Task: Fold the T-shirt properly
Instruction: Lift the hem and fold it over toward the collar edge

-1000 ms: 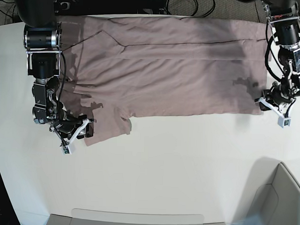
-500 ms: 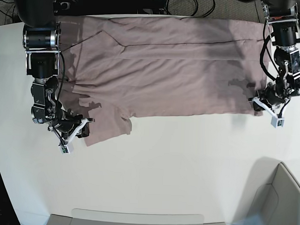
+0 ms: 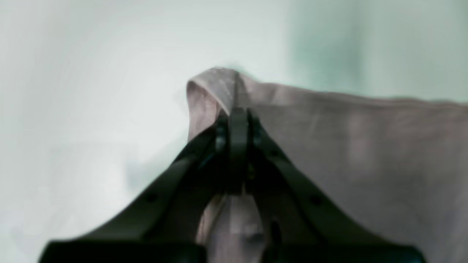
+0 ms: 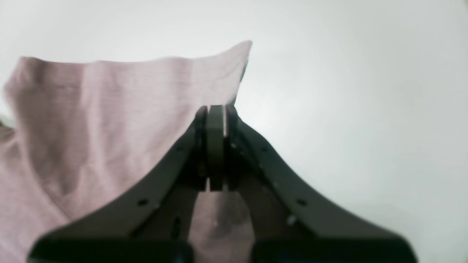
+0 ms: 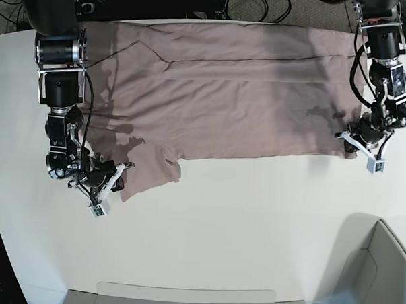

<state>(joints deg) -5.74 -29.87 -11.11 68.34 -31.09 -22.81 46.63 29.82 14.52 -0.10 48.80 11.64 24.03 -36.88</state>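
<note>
**Grippers pinching two corners of the spread T-shirt**

Left wrist view: left gripper (image 3: pixel 237 120) with its dark jaws pressed together on a raised fold at the corner of the T-shirt (image 3: pixel 365 153). Mauve-pink cloth fills the right half of the picture; the white table (image 3: pixel 91 91) lies to the left. The picture is blurred.

Right wrist view: right gripper (image 4: pixel 215 120) with jaws closed on the edge of the T-shirt (image 4: pixel 102 117). The cloth rises to a lifted point just beyond the jaw tips and spreads to the left; bare table (image 4: pixel 347 91) lies to the right.

Base view: T-shirt (image 5: pixel 226 92) spread wide over the far half of the table (image 5: pixel 253 228), wrinkled, with a sleeve hanging toward the near left. Right gripper (image 5: pixel 107 181) grips that near-left sleeve edge; left gripper (image 5: pixel 358 142) grips the near-right corner. A pale bin (image 5: pixel 386 274) stands at the near right.
</note>
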